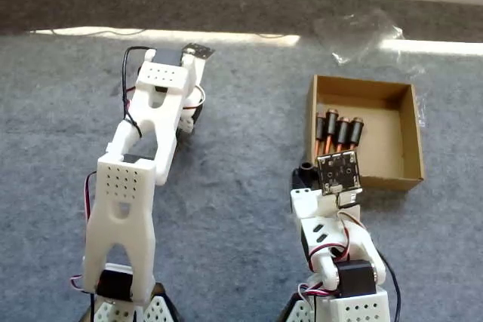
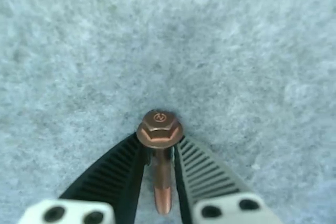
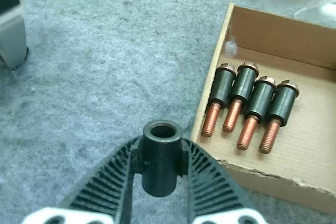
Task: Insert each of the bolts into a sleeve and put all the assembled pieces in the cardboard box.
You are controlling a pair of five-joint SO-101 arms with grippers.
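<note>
Bolt (image 2: 160,128) sits clamped in left tool (image 2: 159,148), sleeve (image 3: 159,162) in right tool (image 3: 161,146).

Nothing legible: no text, number or label to read. On the bolt head (image 2: 159,128), just a raised round mark, too blurred to make out.
</note>
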